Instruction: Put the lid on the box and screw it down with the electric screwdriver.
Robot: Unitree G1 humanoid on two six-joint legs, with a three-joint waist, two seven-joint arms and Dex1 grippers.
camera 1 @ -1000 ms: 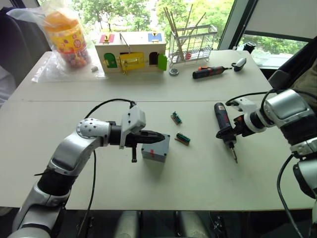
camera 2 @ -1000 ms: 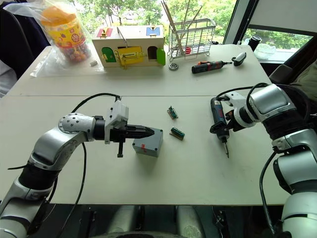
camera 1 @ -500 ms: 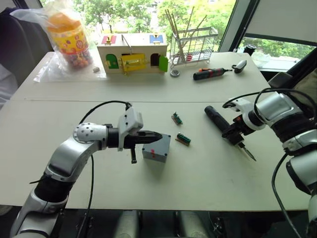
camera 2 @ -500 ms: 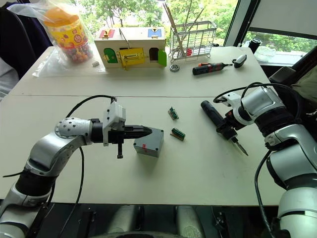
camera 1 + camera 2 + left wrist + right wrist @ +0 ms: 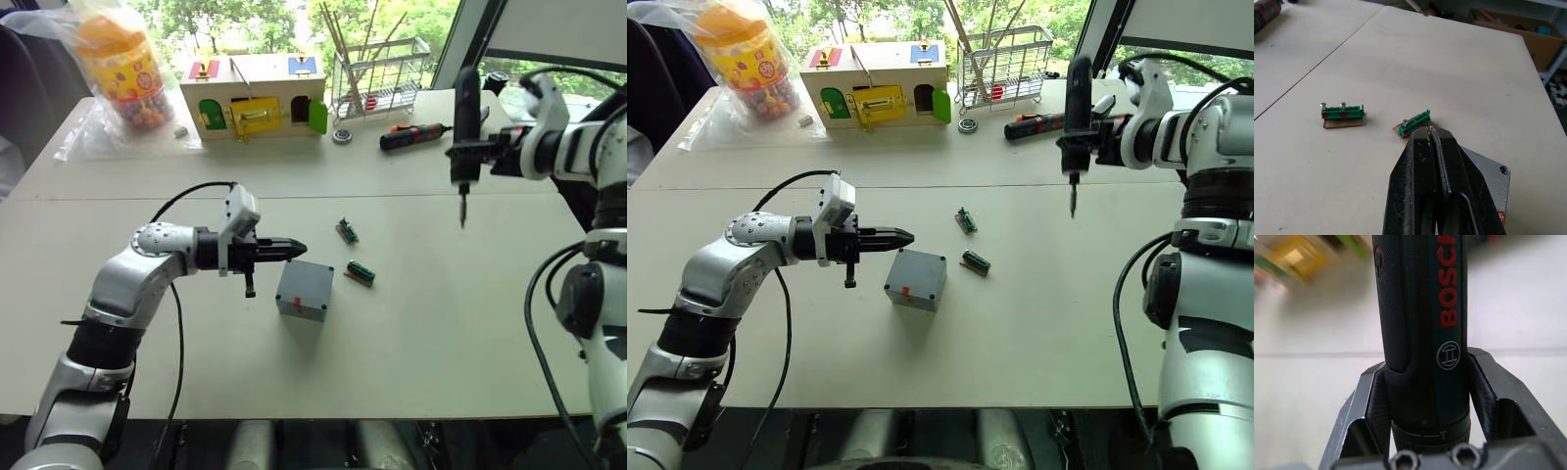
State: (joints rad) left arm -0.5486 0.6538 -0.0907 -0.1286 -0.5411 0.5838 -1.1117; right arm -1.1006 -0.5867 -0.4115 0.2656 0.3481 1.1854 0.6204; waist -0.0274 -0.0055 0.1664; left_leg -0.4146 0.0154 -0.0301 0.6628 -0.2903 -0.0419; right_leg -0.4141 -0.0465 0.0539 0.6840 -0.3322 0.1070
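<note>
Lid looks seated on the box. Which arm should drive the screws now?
Right. The right gripper holds the dark cylindrical electric screwdriver upright, bit down. The left gripper, fingers together and empty, hovers beside the closed grey plastic box.

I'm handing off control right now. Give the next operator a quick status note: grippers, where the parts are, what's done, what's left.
Left gripper: shut, empty, hovering just beside the box, not touching it.
Right gripper: shut on the electric screwdriver, held upright in the air, bit pointing down, well right of the box.
Lid: already on the box, a corner screw hole visible.
Left: bring the bit down to the lid's corner holes and drive the screws.
</note>
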